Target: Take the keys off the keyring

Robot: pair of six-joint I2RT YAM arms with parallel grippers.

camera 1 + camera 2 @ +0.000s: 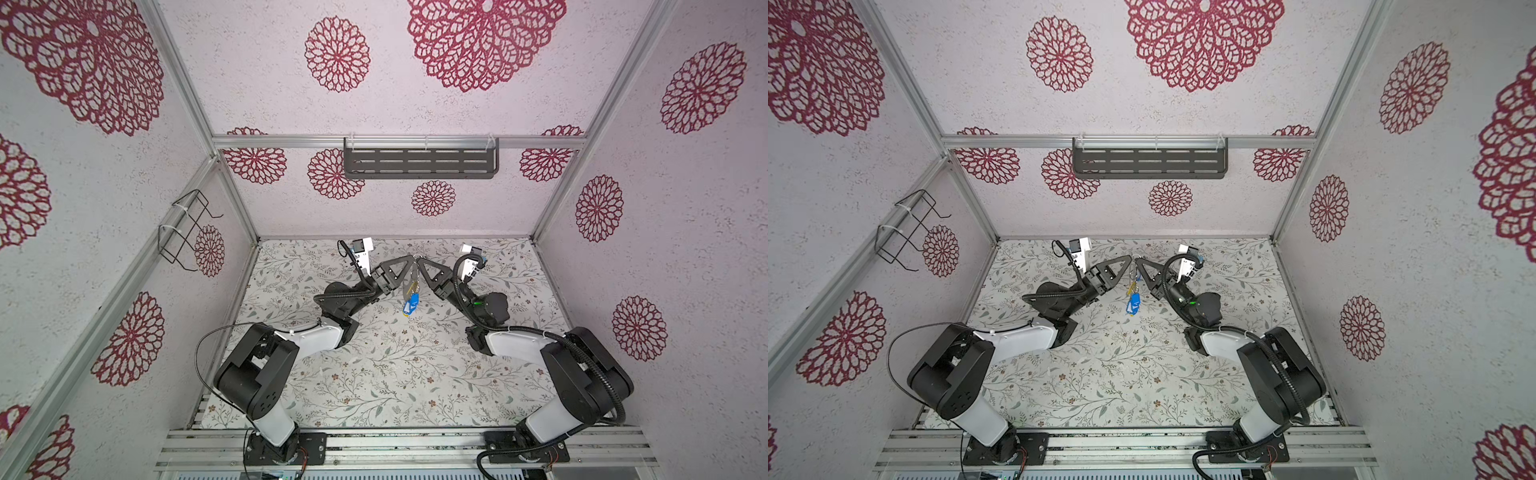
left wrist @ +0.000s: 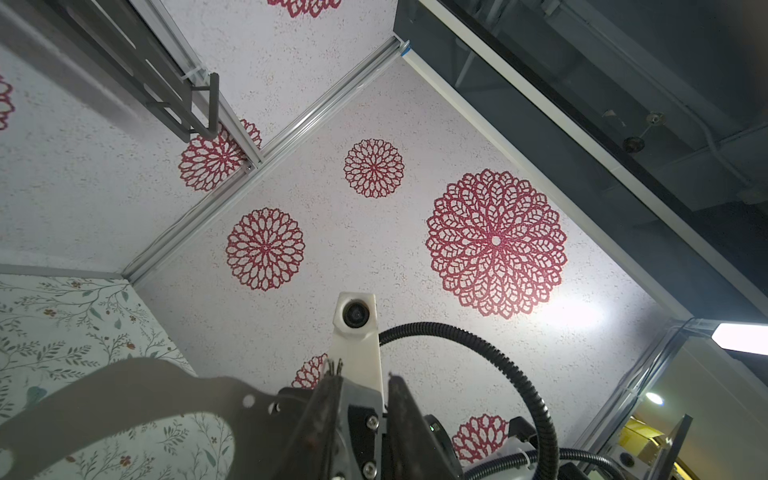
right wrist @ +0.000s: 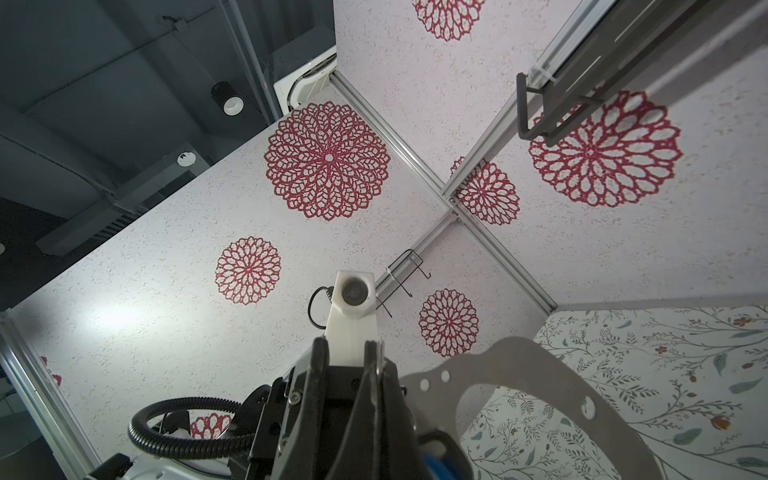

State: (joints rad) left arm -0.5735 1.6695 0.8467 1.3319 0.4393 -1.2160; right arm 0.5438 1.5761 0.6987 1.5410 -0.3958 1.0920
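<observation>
Floral-print table [image 1: 374, 374], booth walls with red rosettes. Both arms meet tip to tip at upper centre in both top views. State: right gripper [image 1: 421, 260] is clamped on the rim of the keyring [image 3: 519, 361]. On the left gripper [image 1: 409, 258] the jaws sit a little apart, and I can't tell if it grips anything. Blue-tagged keys [image 1: 410, 305] dangle just below the tips, mid-frame.
</observation>
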